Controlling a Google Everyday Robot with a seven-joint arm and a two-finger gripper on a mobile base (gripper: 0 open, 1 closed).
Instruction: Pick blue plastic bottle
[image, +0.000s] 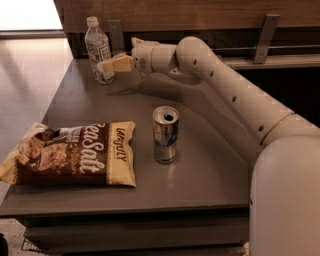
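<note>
Your tool is at the far left of the worktop, right up against the blue plastic bottle. From this view the tool's cream tip overlaps the lower right part of the bottle, about at the level of the label's bottom edge. The tool is open, but you cannot tell whether it is actually touching the bottle.

The bottle stands upright near the worktop's back left corner, close to the wooden panel behind it. It has a white screw cap on top and a pale label with dark print around its middle.

The arm comes in from the right foreground and crosses over the back half of the worktop. Its wrist points left towards the bottle, roughly level with the surface.

A silver-and-blue drink can stands upright near the middle of the worktop, its top showing a dark opening. It is well apart from the bottle and the tool.

A brown and yellow chip bag printed "Sea Salt" lies flat at the front left, just beside the can and not touching it.
</note>
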